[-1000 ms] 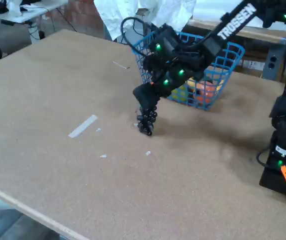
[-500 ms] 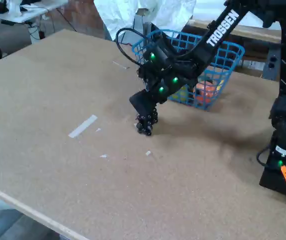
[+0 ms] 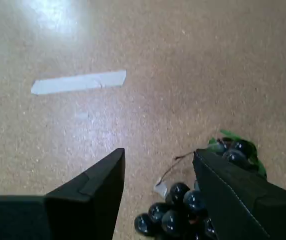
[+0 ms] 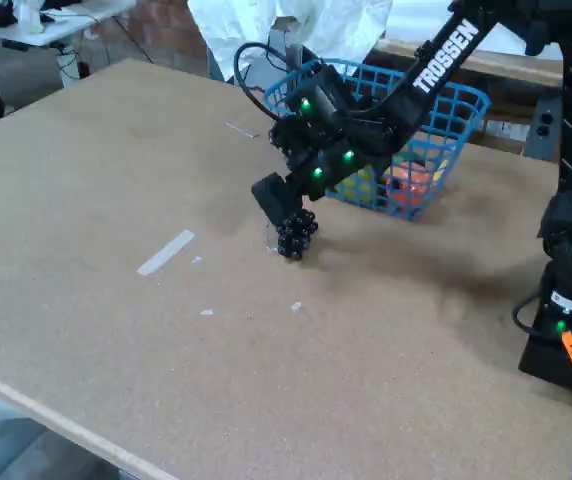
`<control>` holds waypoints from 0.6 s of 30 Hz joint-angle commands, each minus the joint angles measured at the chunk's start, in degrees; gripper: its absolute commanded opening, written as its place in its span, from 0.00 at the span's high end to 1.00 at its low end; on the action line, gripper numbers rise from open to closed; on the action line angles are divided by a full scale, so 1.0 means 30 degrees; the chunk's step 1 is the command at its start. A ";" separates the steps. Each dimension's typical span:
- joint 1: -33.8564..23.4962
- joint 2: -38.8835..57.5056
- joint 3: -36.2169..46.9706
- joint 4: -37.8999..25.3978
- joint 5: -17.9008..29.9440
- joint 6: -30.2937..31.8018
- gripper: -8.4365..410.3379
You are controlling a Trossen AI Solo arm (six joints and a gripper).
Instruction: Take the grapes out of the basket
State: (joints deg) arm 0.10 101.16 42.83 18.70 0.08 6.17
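The grapes (image 4: 295,237), a glossy black-purple bunch with a green leaf, lie on the brown table just in front of the blue wire basket (image 4: 458,108). In the wrist view the grapes (image 3: 182,210) sit low between my fingers, partly under the right fingertip (image 3: 218,175). My gripper (image 3: 159,152) is part open, and its fingers may still be touching the grapes. From the fixed view the gripper (image 4: 276,203) hangs just above and left of the bunch.
An orange fruit (image 4: 413,181) and a yellow-green fruit (image 4: 362,186) stay inside the basket. A white tape strip (image 4: 166,252) lies on the table to the left, with small scraps (image 4: 296,306) nearby. The arm's base (image 4: 566,290) stands at the right edge.
The gripper has let go of the grapes and moved slightly down and to the left. The bunch now rests on the table by itself.
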 commanded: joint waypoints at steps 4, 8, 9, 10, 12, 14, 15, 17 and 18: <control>0.0022 -0.0765 0.0007 0.1071 -0.0066 0.0029 0.53; 0.0029 -0.1727 0.0007 0.1268 -0.0058 0.0007 0.53; 0.0029 -0.1938 0.0007 0.1275 -0.0058 -0.0015 0.53; 0.0029 -0.2142 0.0007 0.1275 -0.0058 -0.0044 0.53; 0.0029 -0.2521 0.0007 0.1268 -0.0058 -0.0073 0.53; 0.0029 -0.2849 0.0007 0.1268 -0.0058 -0.0073 0.53; 0.0029 -0.2943 0.0007 0.1268 -0.0051 -0.0073 0.53; 0.0029 -0.3126 0.0007 0.1268 -0.0051 -0.0073 0.53; 0.0029 -0.3133 0.0007 0.1275 -0.0058 -0.0073 0.53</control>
State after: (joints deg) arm 0.16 92.33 42.83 22.31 0.05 6.09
